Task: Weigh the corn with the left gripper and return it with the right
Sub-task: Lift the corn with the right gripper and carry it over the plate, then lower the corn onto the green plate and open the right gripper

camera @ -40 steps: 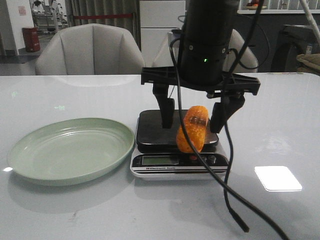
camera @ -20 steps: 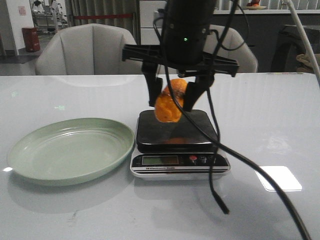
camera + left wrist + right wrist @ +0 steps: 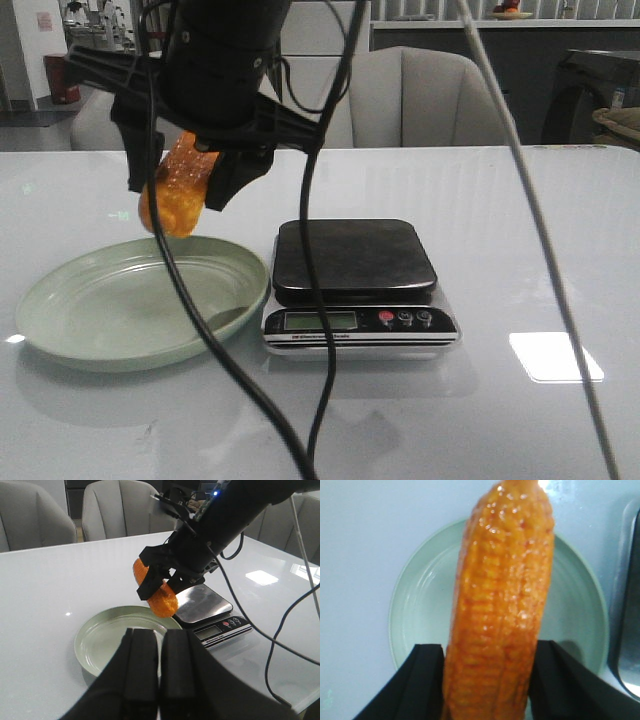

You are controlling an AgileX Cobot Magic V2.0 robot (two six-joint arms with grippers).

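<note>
The corn [image 3: 178,195] is an orange-yellow cob that hangs tip down above the far rim of the pale green plate [image 3: 60,340]. My right gripper [image 3: 182,188] is shut on it, one black finger on each side. In the right wrist view the corn [image 3: 500,610] fills the middle between the fingers [image 3: 427,680], with the plate [image 3: 405,610] below. From the left wrist view I see the corn [image 3: 159,592] held over the plate [image 3: 82,650]. My left gripper [image 3: 160,635] is shut and empty, on the near side of the plate.
A black-topped kitchen scale [image 3: 355,260] with a display and buttons stands right of the plate, its platform bare. Black cables [image 3: 320,330] hang from the right arm across the front of the scale. Grey chairs [image 3: 420,95] stand behind the table.
My right gripper closed on the corn on the scale, lifted it, and carried it left to above the plate. The scale's platform is now bare.
</note>
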